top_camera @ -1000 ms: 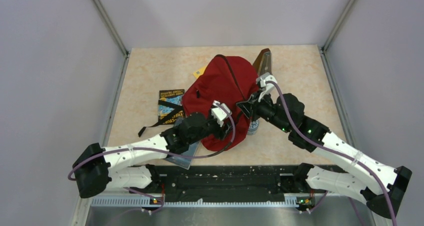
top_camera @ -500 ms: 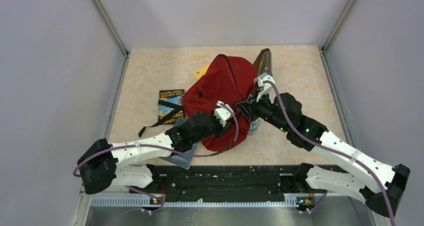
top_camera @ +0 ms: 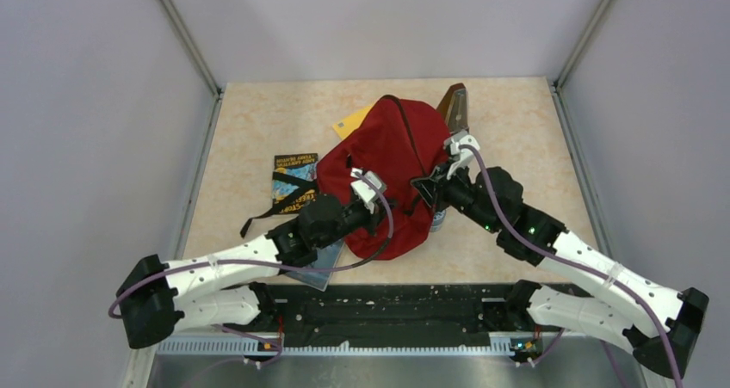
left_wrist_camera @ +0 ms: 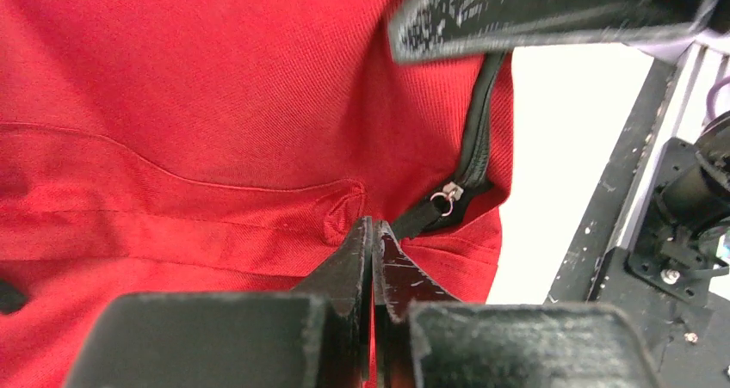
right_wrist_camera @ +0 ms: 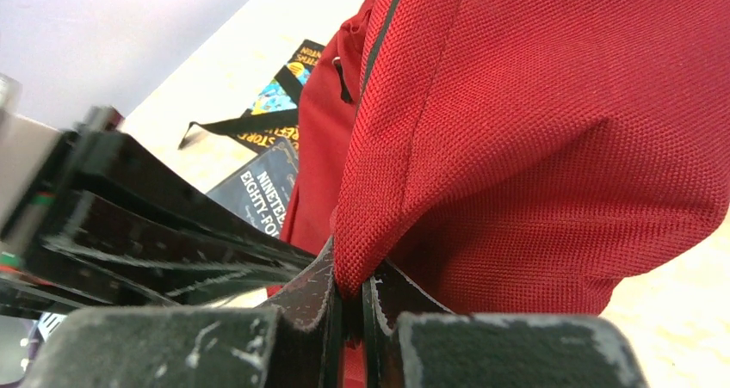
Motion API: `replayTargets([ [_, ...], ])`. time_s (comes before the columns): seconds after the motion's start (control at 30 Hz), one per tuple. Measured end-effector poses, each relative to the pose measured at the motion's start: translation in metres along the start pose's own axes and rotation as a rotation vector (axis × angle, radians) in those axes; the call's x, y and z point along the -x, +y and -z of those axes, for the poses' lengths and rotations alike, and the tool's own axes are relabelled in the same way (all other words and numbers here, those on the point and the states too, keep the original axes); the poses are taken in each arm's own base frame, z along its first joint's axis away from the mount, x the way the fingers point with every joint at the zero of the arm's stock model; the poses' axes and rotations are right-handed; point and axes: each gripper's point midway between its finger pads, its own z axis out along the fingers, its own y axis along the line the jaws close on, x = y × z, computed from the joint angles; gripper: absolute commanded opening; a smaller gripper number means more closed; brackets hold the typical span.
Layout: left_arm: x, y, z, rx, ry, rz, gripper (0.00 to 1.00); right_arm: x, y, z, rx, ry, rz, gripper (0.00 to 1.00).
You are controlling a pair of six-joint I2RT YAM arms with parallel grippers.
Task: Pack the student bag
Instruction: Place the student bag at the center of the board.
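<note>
The student bag point(top_camera: 387, 160), red with black zippers, lies mid-table, bunched between both arms. My left gripper point(top_camera: 385, 214) is at its near left side. In the left wrist view its jaws point(left_wrist_camera: 373, 229) are shut, with the black zipper pull point(left_wrist_camera: 420, 219) running into their tips at the end of the zipper point(left_wrist_camera: 478, 130). My right gripper point(top_camera: 422, 184) is at the bag's right side. The right wrist view shows it point(right_wrist_camera: 353, 289) shut on a fold of the bag's red fabric point(right_wrist_camera: 534, 130), holding that edge up.
A colourful book point(top_camera: 294, 181) lies left of the bag under a black strap point(top_camera: 262, 218). A dark book point(top_camera: 314, 266) sits under the left arm. An orange flat item point(top_camera: 351, 123) and a brown wooden piece point(top_camera: 454, 104) poke out behind the bag. A small can point(top_camera: 436, 220) stands below the right gripper.
My left gripper has shut and risen slightly. The bag has shifted slightly rightward, showing more of the orange item. The right gripper has kept its hold.
</note>
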Motion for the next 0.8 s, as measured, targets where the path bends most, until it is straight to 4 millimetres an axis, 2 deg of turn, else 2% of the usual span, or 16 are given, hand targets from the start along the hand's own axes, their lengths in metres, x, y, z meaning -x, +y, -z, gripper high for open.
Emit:
replayTargets([
  [0.23, 0.021, 0.001, 0.013, 0.010, -0.079, 0.039, 0.00, -0.019, -0.012, -0.001, -0.046, 0.001, -0.027, 0.00],
  [0.27, 0.022, 0.002, 0.014, 0.016, -0.085, 0.042, 0.07, -0.024, -0.014, -0.002, -0.054, 0.004, -0.032, 0.00],
  [0.33, 0.024, 0.002, 0.016, 0.019, -0.093, 0.044, 0.28, -0.030, -0.017, -0.002, -0.069, 0.010, -0.039, 0.03],
  [0.43, 0.020, 0.000, 0.014, 0.007, -0.081, 0.045, 0.44, -0.039, -0.024, -0.002, -0.100, 0.010, -0.054, 0.09],
  [0.5, 0.009, -0.004, 0.009, -0.015, -0.051, 0.041, 0.51, -0.043, -0.034, 0.001, -0.147, 0.001, -0.066, 0.18],
  [0.7, -0.061, -0.010, -0.009, -0.045, 0.114, 0.076, 0.61, -0.061, -0.073, 0.025, -0.328, -0.039, -0.092, 0.58],
  [0.8, -0.075, -0.008, -0.012, -0.025, 0.136, 0.115, 0.63, -0.062, -0.086, 0.042, -0.390, -0.055, -0.093, 0.69],
])
